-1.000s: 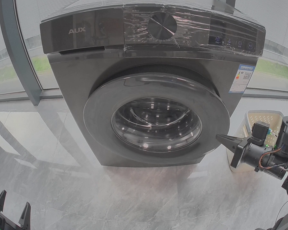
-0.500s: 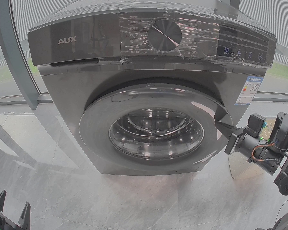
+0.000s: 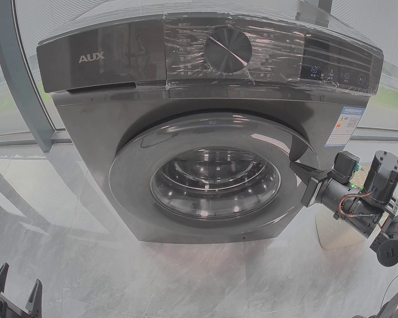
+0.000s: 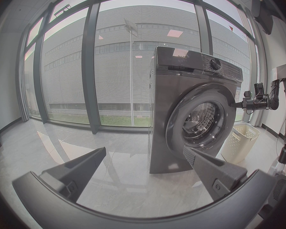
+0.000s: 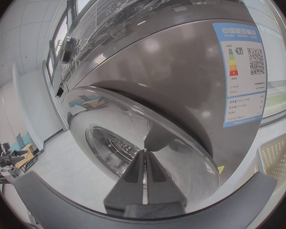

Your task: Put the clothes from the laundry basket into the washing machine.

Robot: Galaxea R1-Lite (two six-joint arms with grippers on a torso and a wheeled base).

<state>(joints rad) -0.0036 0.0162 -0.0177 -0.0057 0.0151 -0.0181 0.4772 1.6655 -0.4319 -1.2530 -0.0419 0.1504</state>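
A dark grey washing machine [image 3: 208,111] stands in front of me with its round glass door [image 3: 214,182] closed. My right gripper [image 3: 292,164] is shut, its tip touching the right rim of the door [image 5: 181,137], with nothing between the fingers [image 5: 145,163]. The cream laundry basket [image 3: 340,232] stands on the floor to the right of the machine, mostly hidden behind my right arm; its perforated wall [image 5: 278,158] and rim [image 4: 241,134] show, its contents do not. My left gripper [image 3: 17,283] is low at the near left, open and empty [image 4: 143,163].
Glossy grey tiled floor [image 3: 185,274] spreads in front of the machine. Tall window frames [image 3: 13,67] rise behind and to the left. The control panel [image 3: 252,49] is wrapped in plastic film.
The head camera has come closer to the machine. My right gripper has moved a little to the left, at the door's right rim. The left gripper has stayed put.
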